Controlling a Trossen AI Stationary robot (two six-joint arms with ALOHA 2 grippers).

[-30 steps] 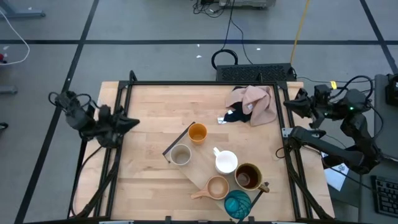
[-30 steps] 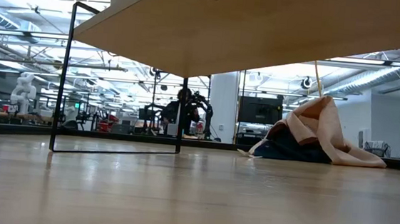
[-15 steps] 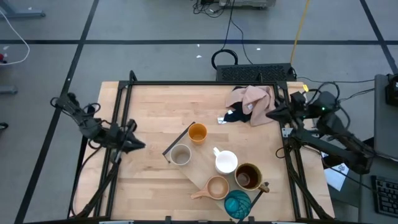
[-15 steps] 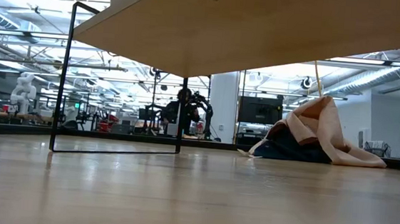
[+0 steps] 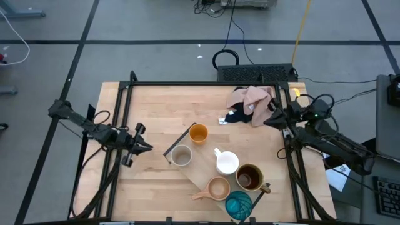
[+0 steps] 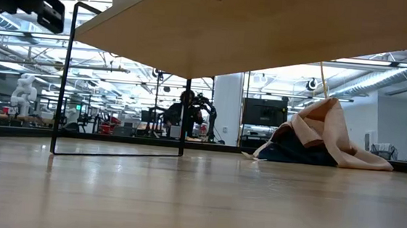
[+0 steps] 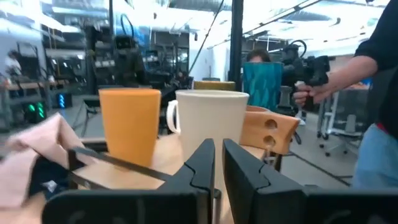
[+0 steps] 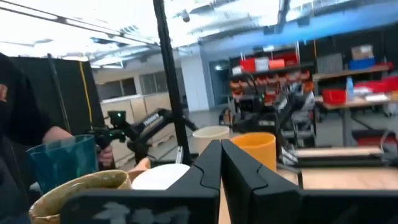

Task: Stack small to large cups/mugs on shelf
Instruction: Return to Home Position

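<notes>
Six cups stand on the light wood shelf point(image 5: 195, 174), which lies slantwise on the table's near right part: orange cup point(image 5: 199, 133), beige-grey cup point(image 5: 182, 155), white mug point(image 5: 227, 163), dark brown mug point(image 5: 249, 177), tan cup point(image 5: 218, 188), teal cup point(image 5: 239, 204). My left gripper point(image 5: 146, 148) is shut and empty at the table's left side, pointing at the beige-grey cup point(image 7: 211, 118) and the orange cup point(image 7: 129, 124). My right gripper point(image 5: 267, 120) is shut and empty at the table's right side, beside the cloths. In the low view the shelf's underside point(image 6: 254, 30) shows raised on thin dark rails.
A pink cloth point(image 5: 259, 103) lies heaped over a navy cloth point(image 5: 237, 116) at the table's far right, close to my right gripper. A dark frame point(image 5: 125, 94) runs along the table's edges. A person's hand point(image 7: 305, 93) shows beyond the table.
My left gripper has gone toward the table's near edge and right, toward the beige-grey cup. My right gripper has gone toward the table's left and a little nearer, up to the pink cloth. The cups, shelf and cloths have stayed put.
</notes>
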